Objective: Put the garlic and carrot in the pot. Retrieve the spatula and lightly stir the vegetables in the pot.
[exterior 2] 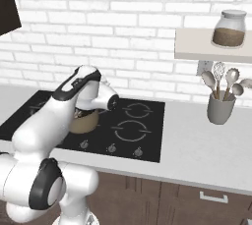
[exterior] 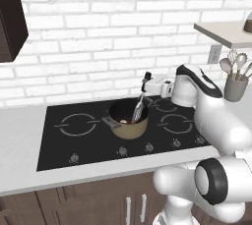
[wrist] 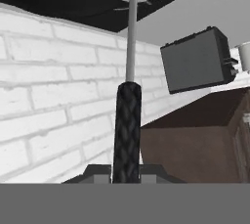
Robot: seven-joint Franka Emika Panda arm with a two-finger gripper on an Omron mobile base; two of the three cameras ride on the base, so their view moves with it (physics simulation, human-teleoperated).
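The two-finger gripper point(exterior: 146, 82) is clamped on the grey slotted metal spatula point(exterior: 139, 111), its head dipped at about three o'clock inside the round tan-gold pot point(exterior: 129, 126) — probably to stir.

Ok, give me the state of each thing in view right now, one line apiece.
gripper: shut on the spatula's handle.
spatula: held tilted, slotted head down inside the pot.
pot: upright on the cooktop, uncovered, something pale and reddish inside.
utensil holder: upright on the counter, spoons and whisk standing in it.
jar: lidded, on the shelf.
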